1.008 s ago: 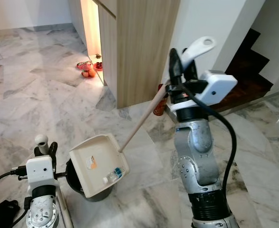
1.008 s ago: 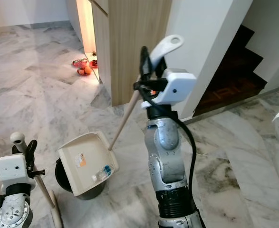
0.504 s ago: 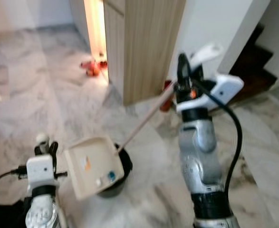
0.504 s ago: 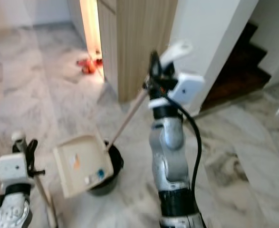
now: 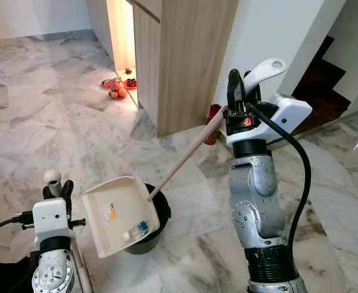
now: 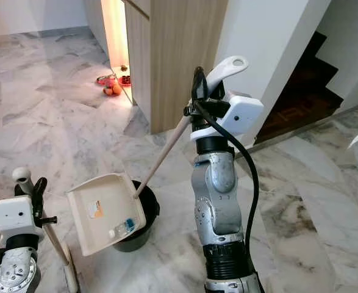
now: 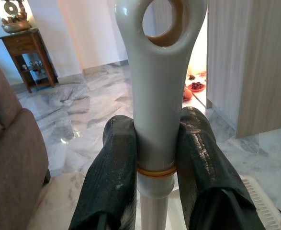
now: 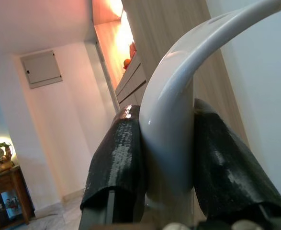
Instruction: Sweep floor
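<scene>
Left hand: fingers pressed against both sides of a pale grey broom handle, just below the hanging loop at its top; an orange band rings the handle between them. In the head views this hand sits low at the robot's left, handle upright, its rounded tip above the white wrist housing

Dustpan: cream, long-handled, pan tilted with its open face toward the camera, resting against and over the rim of a black bucket on the marble floor. Small orange sticker and a small clear bottle with a blue part on the pan face. Its wooden pole slants up to the right

Right hand: raised to about chest height, fingers clamped on the curved white grip that tops the dustpan pole

Behind: wood-panelled cabinet, small red items on the floor in warm light at its left, a red object at its base, dark stairs far right
</scene>
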Available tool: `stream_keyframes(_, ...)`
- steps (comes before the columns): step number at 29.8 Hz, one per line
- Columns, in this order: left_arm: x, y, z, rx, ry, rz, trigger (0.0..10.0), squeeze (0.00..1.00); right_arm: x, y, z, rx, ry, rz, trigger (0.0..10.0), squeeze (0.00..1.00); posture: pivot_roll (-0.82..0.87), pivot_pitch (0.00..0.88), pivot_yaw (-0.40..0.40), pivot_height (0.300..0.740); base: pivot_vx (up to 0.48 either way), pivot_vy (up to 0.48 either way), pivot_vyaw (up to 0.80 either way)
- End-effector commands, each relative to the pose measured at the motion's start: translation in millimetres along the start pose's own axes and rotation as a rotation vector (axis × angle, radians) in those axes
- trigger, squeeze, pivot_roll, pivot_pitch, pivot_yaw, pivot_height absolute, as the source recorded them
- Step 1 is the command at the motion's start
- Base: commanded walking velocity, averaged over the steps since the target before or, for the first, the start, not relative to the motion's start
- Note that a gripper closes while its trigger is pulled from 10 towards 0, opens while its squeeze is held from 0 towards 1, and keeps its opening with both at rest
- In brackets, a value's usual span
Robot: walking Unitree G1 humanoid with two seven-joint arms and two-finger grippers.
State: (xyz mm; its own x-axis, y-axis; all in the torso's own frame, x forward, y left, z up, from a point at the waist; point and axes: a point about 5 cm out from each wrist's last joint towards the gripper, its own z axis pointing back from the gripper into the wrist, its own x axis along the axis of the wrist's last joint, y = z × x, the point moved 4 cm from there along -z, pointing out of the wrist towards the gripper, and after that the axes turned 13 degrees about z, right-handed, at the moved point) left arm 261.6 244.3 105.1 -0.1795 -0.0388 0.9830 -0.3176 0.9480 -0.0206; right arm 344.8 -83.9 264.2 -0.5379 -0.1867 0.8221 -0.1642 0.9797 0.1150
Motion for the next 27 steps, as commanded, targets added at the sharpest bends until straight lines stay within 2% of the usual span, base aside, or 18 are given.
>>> stream_keyframes(1, 10.4, -3.6, -3.6, -0.011, -0.040, 0.001, 10.0, 0.00, 14.5, 4.1, -4.7, -0.003, -0.057, -0.040, 10.0, 0.00, 0.09, 0.076, -0.074, 0.740, 0.240, 0.000, 0.00)
stream_keyframes(5, 10.3, -3.6, -3.5, -0.009, -0.040, 0.002, 10.0, 0.00, 15.0, 6.6, -4.8, 0.010, -0.059, -0.030, 10.0, 0.00, 0.09, 0.075, -0.075, 0.740, 0.243, 0.000, 0.00)
stream_keyframes(10, 10.3, -4.0, -3.4, -0.009, -0.040, 0.003, 10.0, 0.00, 14.8, 8.0, -4.8, 0.020, -0.058, -0.024, 10.0, 0.00, 0.09, 0.075, -0.076, 0.740, 0.244, 0.000, 0.79)
stream_keyframes(27, 10.2, -4.1, -3.3, -0.008, -0.040, 0.005, 10.0, 0.00, 13.1, 9.2, -4.5, 0.026, -0.047, -0.040, 10.0, 0.00, 0.09, 0.077, -0.076, 0.740, 0.246, 0.000, 0.00)
